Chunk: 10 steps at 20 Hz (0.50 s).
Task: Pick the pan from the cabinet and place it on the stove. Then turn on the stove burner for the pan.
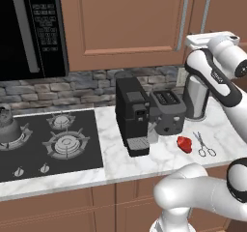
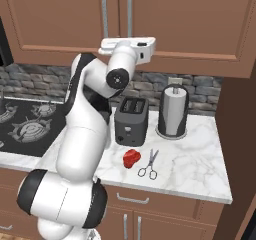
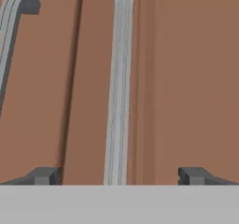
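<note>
While cabinet (image 2: 65, 14) doors sit closed, pan unseen, presumably behind them. Gripper (image 3: 119, 175) spread wide, nothing between fingertips (image 3: 44, 175), silver bar handle (image 3: 118, 87) centred in gap, close ahead; second handle (image 3: 11, 27) off to side. Stove (image 1: 48, 141) well left of arm, kettle (image 1: 7, 124) on rear-left burner, large burner (image 1: 67, 144) bare. Coffee machine (image 1: 131, 122), toaster (image 2: 131, 120), paper towel roll (image 2: 173, 110), red item (image 2: 131, 157), scissors (image 2: 149, 165) crowd marble counter (image 2: 195, 159). Microwave (image 1: 29, 28) above stove. Stone backsplash (image 1: 72, 83).
</note>
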Motion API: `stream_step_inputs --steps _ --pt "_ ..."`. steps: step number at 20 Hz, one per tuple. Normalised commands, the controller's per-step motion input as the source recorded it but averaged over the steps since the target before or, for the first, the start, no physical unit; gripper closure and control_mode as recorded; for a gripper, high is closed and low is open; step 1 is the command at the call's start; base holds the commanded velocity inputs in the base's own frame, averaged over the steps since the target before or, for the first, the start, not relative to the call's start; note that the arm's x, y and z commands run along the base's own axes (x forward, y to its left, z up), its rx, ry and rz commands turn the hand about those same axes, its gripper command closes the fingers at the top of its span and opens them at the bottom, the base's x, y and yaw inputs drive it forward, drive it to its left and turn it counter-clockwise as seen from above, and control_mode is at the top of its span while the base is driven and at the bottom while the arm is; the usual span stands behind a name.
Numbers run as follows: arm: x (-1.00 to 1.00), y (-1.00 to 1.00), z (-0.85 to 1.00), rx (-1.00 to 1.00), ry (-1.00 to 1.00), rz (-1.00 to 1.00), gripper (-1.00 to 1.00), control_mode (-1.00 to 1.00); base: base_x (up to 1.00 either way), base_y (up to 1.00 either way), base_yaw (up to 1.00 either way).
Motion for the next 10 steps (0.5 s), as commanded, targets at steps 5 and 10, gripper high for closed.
stream_step_inputs --steps 5,10 --pt "0.23 0.0 0.0 0.0 0.0 0.0 -1.0 -1.0 0.0 0.0 0.0" --pt "0.26 0.0 0.0 0.0 0.01 0.0 -1.0 -1.0 0.0 0.0 0.0"
